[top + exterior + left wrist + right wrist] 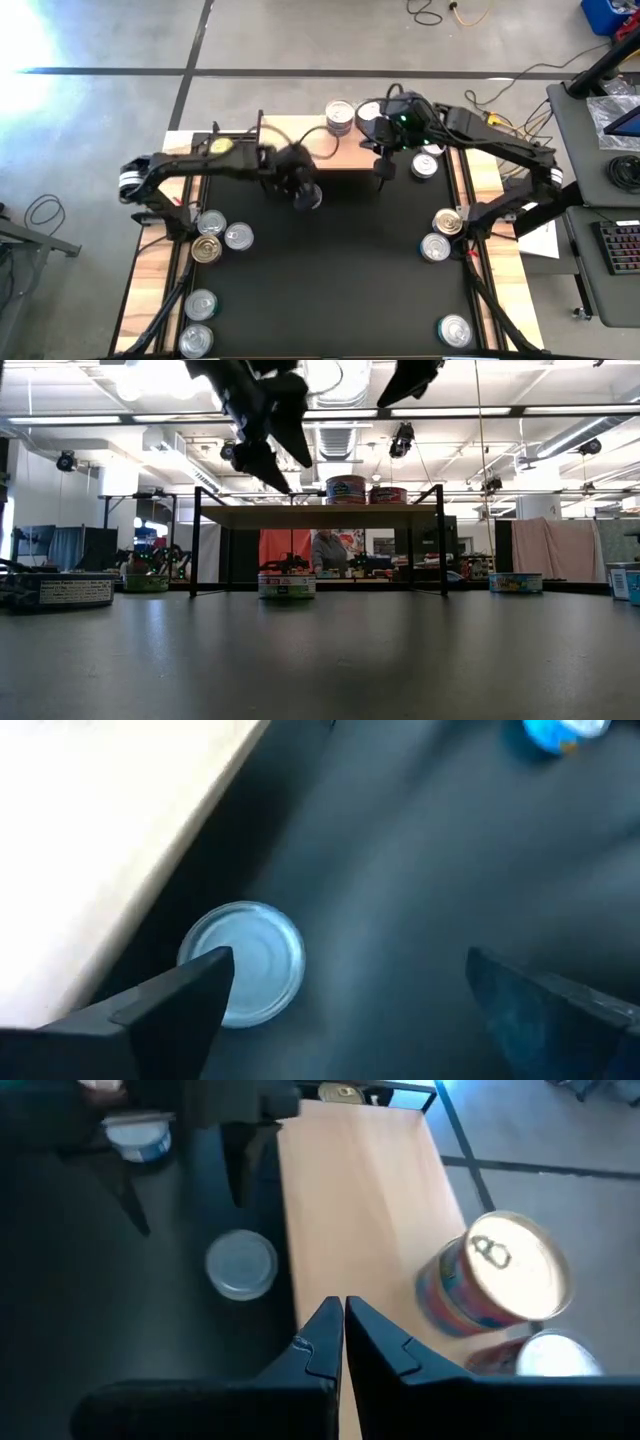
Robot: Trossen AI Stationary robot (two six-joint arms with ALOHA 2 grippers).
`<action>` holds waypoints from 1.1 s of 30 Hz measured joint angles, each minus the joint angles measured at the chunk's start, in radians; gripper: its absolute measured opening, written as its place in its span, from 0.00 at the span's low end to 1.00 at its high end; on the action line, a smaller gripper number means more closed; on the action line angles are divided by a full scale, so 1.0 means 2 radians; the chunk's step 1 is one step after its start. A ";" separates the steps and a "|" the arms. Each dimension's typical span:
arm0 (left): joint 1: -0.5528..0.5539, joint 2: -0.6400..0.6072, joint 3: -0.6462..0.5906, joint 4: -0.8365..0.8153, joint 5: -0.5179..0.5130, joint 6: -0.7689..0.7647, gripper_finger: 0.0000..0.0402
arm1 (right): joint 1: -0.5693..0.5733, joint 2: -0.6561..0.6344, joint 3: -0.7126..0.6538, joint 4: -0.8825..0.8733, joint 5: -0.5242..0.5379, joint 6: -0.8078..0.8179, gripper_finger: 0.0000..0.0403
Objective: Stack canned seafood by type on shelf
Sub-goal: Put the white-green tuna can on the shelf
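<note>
Left gripper point(345, 995) spread wide above a silver can point(245, 963) beside the shelf point(100, 850). Right gripper point(343, 1325) pinched closed, empty, over the shelf. Low view also reveals stacked cans point(346, 489) on the board.

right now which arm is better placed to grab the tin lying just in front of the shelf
Left. The left gripper hangs open right over the silver-lidded tin on the black mat beside the shelf. The right gripper is shut, over the shelf's front edge.
</note>
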 joint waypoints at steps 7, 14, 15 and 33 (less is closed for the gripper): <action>-0.074 -0.026 -0.091 0.114 -0.150 -0.086 0.78 | 0.020 -0.041 -0.060 0.026 0.026 0.072 0.02; -0.092 -0.011 -0.133 0.135 -0.204 -0.220 0.42 | 0.035 -0.041 -0.058 0.041 0.050 0.125 0.02; -0.094 -0.009 -0.137 0.136 -0.223 -0.243 0.36 | 0.037 -0.041 -0.056 0.044 0.053 0.133 0.02; -0.099 0.067 -0.159 0.258 -0.286 -0.402 0.07 | 0.218 -0.044 -0.034 0.055 0.284 0.211 0.02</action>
